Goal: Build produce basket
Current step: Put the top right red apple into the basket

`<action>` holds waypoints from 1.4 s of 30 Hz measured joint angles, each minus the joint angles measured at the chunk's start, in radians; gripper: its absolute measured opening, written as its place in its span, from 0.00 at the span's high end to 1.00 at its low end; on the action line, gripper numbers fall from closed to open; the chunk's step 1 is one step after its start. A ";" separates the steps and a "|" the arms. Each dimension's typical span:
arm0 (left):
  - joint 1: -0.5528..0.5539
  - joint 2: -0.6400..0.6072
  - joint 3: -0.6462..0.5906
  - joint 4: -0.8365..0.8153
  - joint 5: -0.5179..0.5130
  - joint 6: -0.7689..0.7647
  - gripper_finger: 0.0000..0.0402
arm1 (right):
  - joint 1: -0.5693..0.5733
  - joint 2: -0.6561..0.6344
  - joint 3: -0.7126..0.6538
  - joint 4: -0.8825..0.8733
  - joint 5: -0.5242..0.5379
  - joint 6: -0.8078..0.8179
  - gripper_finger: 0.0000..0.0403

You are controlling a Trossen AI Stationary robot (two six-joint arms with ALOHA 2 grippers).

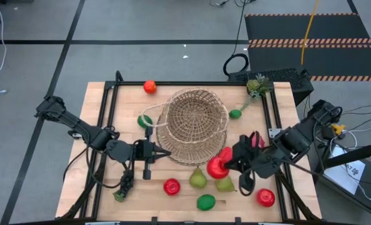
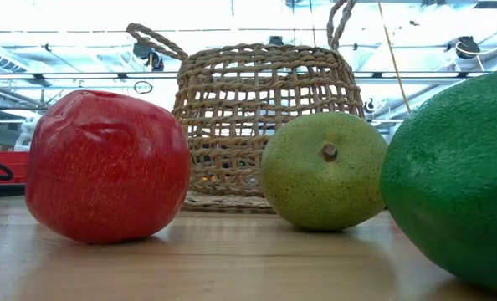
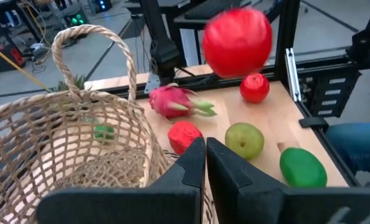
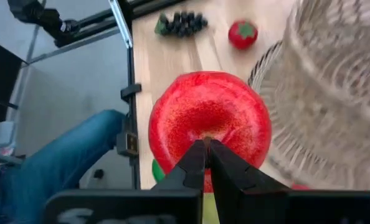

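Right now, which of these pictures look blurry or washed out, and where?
Right wrist view: the basket is smeared, while the red apple at the right gripper stays fairly sharp. Left wrist view: the same apple has soft edges. Low view: the lime looms huge, and the ceiling lights behind are blown out. High view: evenly lit.

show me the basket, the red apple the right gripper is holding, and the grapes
basket (image 1: 195, 106), high view, on its woven rim
red apple (image 4: 210, 121), right wrist view, on its dimpled top
grapes (image 1: 125, 184), high view, on the middle of the dark bunch
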 joint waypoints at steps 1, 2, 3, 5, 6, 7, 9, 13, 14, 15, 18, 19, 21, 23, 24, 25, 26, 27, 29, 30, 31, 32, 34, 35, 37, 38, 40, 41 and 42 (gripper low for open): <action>-0.002 -0.001 0.000 0.001 0.000 0.000 0.95 | -0.012 0.022 0.052 -0.034 0.000 -0.020 0.99; -0.002 -0.001 0.000 0.001 0.000 0.000 0.95 | -0.024 0.044 0.106 -0.066 0.000 -0.040 0.99; -0.002 -0.001 0.000 0.001 0.000 0.000 0.95 | -0.035 0.065 0.160 -0.093 -0.001 -0.060 0.99; -0.002 -0.001 0.000 0.000 0.000 0.000 0.95 | -0.061 0.106 0.260 -0.146 -0.004 -0.099 0.99; -0.002 -0.001 0.000 -0.001 0.000 -0.001 0.95 | -0.075 0.125 0.308 -0.173 -0.004 -0.117 0.99; -0.002 -0.001 0.000 -0.002 0.000 -0.001 0.95 | -0.090 0.143 0.353 -0.195 -0.005 -0.135 0.99; -0.002 -0.001 0.000 -0.007 0.000 -0.001 0.95 | -0.123 0.177 0.438 -0.240 -0.009 -0.171 0.99; -0.002 -0.001 0.000 -0.007 0.000 -0.002 0.95 | -0.202 0.230 0.563 -0.303 -0.065 -0.229 0.99; -0.002 -0.001 0.000 -0.009 0.000 -0.002 0.95 | -0.224 0.239 0.582 -0.307 -0.082 -0.244 0.99; -0.002 -0.001 0.000 -0.011 0.000 -0.002 0.95 | -0.245 0.246 0.599 -0.312 -0.101 -0.257 0.99; -0.002 -0.001 0.000 -0.014 0.000 -0.002 0.95 | -0.308 0.265 0.636 -0.342 -0.143 -0.291 0.99; -0.002 -0.001 0.000 -0.014 0.001 -0.002 0.95 | -0.328 0.266 0.636 -0.342 -0.147 -0.304 0.99; -0.002 -0.001 0.000 -0.014 0.006 -0.002 0.95 | -0.375 0.265 0.636 -0.338 -0.166 -0.330 0.99; -0.002 -0.001 0.000 -0.016 0.007 -0.002 0.95 | -0.414 0.265 0.636 -0.343 -0.166 -0.357 0.99; -0.002 -0.001 0.000 -0.019 0.007 0.000 0.95 | -0.432 0.265 0.636 -0.342 -0.166 -0.373 0.99; -0.002 -0.001 0.000 -0.022 0.007 0.000 0.95 | -0.448 0.265 0.636 -0.342 -0.165 -0.388 0.99; -0.002 -0.001 0.000 -0.023 0.008 0.000 0.95 | -0.465 0.265 0.636 -0.343 -0.165 -0.403 0.99; -0.002 -0.001 0.000 -0.025 0.007 0.000 0.95 | -0.481 0.265 0.636 -0.343 -0.165 -0.416 0.99; -0.002 -0.001 0.000 -0.029 0.008 0.000 0.95 | -0.510 0.265 0.636 -0.343 -0.165 -0.443 0.99; -0.002 -0.001 0.000 -0.028 0.008 0.000 0.95 | -0.522 0.265 0.636 -0.343 -0.164 -0.457 0.99; -0.002 -0.001 0.000 -0.028 0.008 0.000 0.95 | -0.534 0.265 0.636 -0.343 -0.164 -0.468 0.99; -0.002 -0.001 0.000 -0.028 0.008 0.000 0.95 | -0.544 0.265 0.636 -0.343 -0.163 -0.478 0.99; -0.002 -0.001 0.000 -0.028 0.008 0.001 0.95 | -0.562 0.265 0.636 -0.343 -0.163 -0.501 0.99; -0.002 -0.001 0.000 -0.028 0.008 0.001 0.95 | -0.571 0.265 0.636 -0.343 -0.164 -0.517 0.99; -0.002 -0.001 0.000 -0.028 0.008 0.005 0.95 | -0.588 0.266 0.636 -0.343 -0.164 -0.557 0.99; -0.002 -0.001 0.000 -0.028 0.008 0.005 0.95 | -0.595 0.271 0.636 -0.343 -0.164 -0.574 0.99; -0.002 -0.001 0.000 -0.028 0.008 0.005 0.95 | -0.610 0.283 0.637 -0.344 -0.165 -0.600 0.98; -0.002 -0.001 0.000 -0.028 0.008 0.005 0.95 | -0.615 0.294 0.637 -0.343 -0.165 -0.607 0.98; -0.001 -0.001 0.000 -0.027 0.008 0.005 0.95 | -0.621 0.307 0.637 -0.343 -0.167 -0.617 0.98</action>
